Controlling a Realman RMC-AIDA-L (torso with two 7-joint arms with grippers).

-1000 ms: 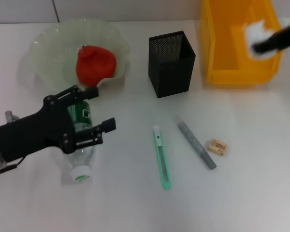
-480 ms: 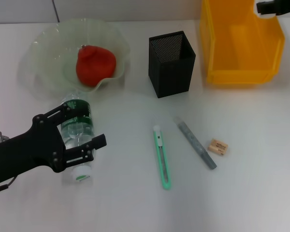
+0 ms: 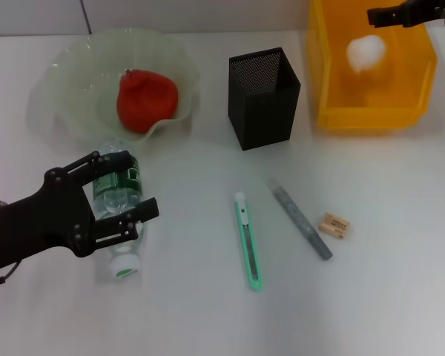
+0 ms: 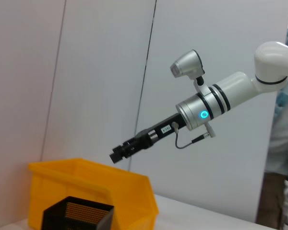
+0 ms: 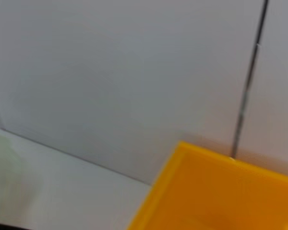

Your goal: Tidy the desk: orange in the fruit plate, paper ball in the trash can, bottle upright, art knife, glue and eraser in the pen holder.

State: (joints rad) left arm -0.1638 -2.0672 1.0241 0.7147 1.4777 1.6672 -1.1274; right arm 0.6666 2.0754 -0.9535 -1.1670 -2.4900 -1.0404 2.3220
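A clear bottle [image 3: 119, 191] with a green label lies on its side at the front left, its white cap [image 3: 123, 268] toward me. My left gripper [image 3: 142, 184] is open and hovers above the bottle's body. My right gripper [image 3: 372, 15] is open above the yellow bin [image 3: 334, 111], apart from the white paper ball [image 3: 366, 52] inside it. It also shows in the left wrist view [image 4: 117, 154]. The orange [image 3: 146, 100] sits in the fruit plate [image 3: 67, 74]. The green art knife [image 3: 248, 241], grey glue stick [image 3: 302, 222] and eraser [image 3: 334, 225] lie in front of the black mesh pen holder [image 3: 263, 96].
The pen holder stands between the plate and the bin, at the back middle. The bin also shows in the left wrist view [image 4: 86, 177] and the right wrist view [image 5: 206, 191]. A wall runs behind the table.
My right gripper carried the paper ball over the bin and let it go; the ball is now in the bin. My left gripper shifted toward me along the bottle, then slightly back.
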